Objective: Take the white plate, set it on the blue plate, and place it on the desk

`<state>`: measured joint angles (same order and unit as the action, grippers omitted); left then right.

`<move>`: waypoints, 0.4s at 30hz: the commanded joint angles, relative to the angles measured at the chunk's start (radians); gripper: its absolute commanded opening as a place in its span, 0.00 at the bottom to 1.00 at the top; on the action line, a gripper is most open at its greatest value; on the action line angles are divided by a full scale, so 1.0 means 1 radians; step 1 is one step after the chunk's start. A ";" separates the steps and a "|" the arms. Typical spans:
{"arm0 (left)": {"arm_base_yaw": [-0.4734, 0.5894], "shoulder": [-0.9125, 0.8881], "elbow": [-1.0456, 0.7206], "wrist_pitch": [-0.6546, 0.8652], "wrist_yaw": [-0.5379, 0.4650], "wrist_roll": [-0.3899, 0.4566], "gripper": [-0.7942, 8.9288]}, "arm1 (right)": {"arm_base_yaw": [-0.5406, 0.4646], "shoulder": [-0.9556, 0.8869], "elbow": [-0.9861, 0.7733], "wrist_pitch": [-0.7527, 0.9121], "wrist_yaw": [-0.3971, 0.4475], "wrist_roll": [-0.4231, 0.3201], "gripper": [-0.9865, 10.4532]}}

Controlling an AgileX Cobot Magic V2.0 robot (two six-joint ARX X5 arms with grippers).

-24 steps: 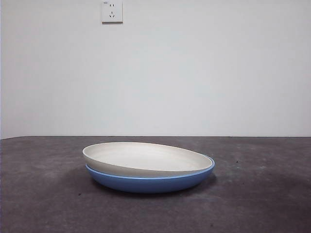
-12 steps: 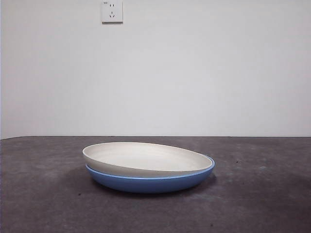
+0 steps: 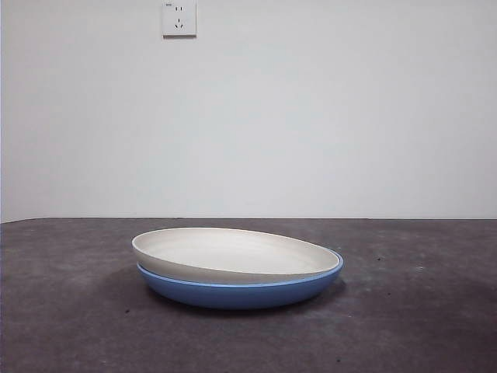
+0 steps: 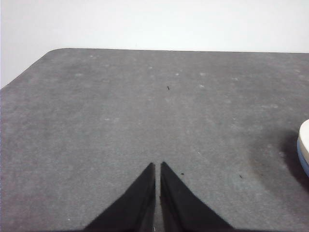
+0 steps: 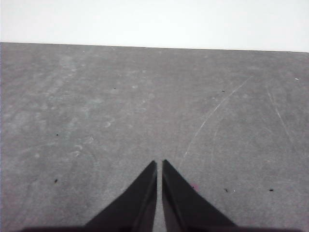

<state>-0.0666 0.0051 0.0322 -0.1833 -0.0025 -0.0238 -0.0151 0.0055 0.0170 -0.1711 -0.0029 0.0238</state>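
The white plate sat inside the blue plate near the middle of the counter; it did not lie flat, because its one side rested high on the blue rim while the other side sank down into the blue plate, and the blue rim showed all along the front. Both plates stood alone; no arm appeared in the front view.

The left claw hung over bare counter with its two jaws closed together, only a thin line between them, and it held nothing; at the side of its view a small edge of the white plate over the blue plate was visible, so this claw was near the stack but apart from it. The right claw was also closed and empty, over a scratched part of the counter; no plate was seen in its view.

In my judgement the stacking step was already done; what remained was to put the plate down on the counter, if that part was still to do. For this a claw must open first, and take the white plate at its raised side, where the rim is free; the tilt could let the plate slip when it is touched.
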 commanded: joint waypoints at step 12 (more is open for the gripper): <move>0.001 -0.002 -0.021 -0.005 -0.003 0.009 0.10 | -0.001 -0.002 -0.006 0.016 0.003 0.016 0.10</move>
<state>-0.0666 0.0051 0.0322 -0.1833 -0.0025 -0.0238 -0.0151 0.0055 0.0166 -0.1669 -0.0025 0.0284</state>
